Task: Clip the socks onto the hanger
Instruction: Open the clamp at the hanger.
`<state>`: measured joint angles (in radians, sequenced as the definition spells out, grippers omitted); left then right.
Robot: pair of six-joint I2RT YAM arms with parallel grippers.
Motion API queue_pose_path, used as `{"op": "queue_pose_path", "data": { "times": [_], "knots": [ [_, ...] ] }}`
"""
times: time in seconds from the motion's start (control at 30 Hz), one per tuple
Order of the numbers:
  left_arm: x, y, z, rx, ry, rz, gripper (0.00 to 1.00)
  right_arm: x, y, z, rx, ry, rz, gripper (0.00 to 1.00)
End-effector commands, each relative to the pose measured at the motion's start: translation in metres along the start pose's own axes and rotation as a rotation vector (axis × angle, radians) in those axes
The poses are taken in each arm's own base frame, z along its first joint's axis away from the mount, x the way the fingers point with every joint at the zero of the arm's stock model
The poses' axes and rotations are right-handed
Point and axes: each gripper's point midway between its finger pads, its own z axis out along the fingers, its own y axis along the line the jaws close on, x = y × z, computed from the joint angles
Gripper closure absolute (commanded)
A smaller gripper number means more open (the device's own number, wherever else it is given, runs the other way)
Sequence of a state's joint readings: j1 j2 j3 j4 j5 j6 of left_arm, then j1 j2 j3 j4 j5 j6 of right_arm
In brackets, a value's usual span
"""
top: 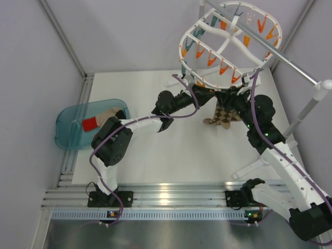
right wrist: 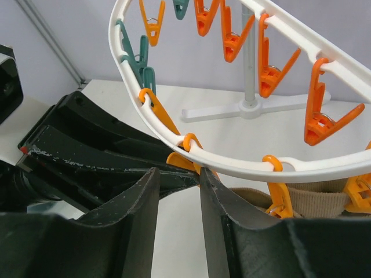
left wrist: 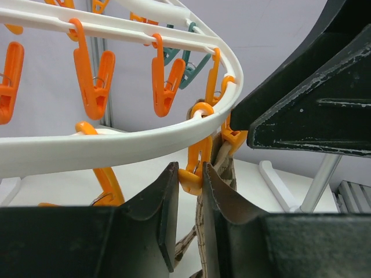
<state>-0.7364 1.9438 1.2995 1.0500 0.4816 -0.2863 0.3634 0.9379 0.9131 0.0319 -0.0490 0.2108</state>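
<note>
The white oval hanger [top: 228,44] hangs from the rail at the back right, rimmed with orange and teal pegs. The red-and-cream socks [top: 98,122] lie in the teal bin, far from both grippers. My left gripper [top: 209,95] reaches under the hanger's near rim. In the left wrist view it [left wrist: 188,174] is shut on the bottom of an orange peg [left wrist: 196,159] hanging from the ring [left wrist: 116,147]. My right gripper [top: 231,99] faces it from the right; in the right wrist view it [right wrist: 178,174] is open with nothing between its fingers, just under the ring [right wrist: 243,165].
A brown-and-cream argyle sock [top: 223,115] hangs from a peg beside the grippers; it also shows in the left wrist view [left wrist: 227,174]. The teal bin [top: 67,132] sits at the table's left edge. The grey rail stand [top: 290,65] with white feet [top: 254,167] stands at the right.
</note>
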Motion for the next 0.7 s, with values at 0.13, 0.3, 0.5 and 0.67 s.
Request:
{"op": "queue_pose_path", "data": {
  "times": [0.13,0.3,0.5,0.67],
  "knots": [
    [-0.048,-0.027,0.000,0.044,-0.092,0.063,0.85,-0.026,-0.007,0.007,0.039,-0.068,-0.012,0.67],
    [-0.052,-0.028,-0.001,0.032,-0.086,0.044,0.87,-0.027,-0.014,0.011,0.078,-0.068,-0.021,0.69],
    [-0.050,-0.038,0.000,0.056,-0.070,0.039,0.87,-0.030,-0.016,0.015,0.093,-0.097,0.022,0.68],
    [-0.044,-0.043,-0.001,0.067,-0.044,0.021,0.87,-0.038,-0.013,0.015,0.085,-0.131,0.050,0.67]
  ]
}}
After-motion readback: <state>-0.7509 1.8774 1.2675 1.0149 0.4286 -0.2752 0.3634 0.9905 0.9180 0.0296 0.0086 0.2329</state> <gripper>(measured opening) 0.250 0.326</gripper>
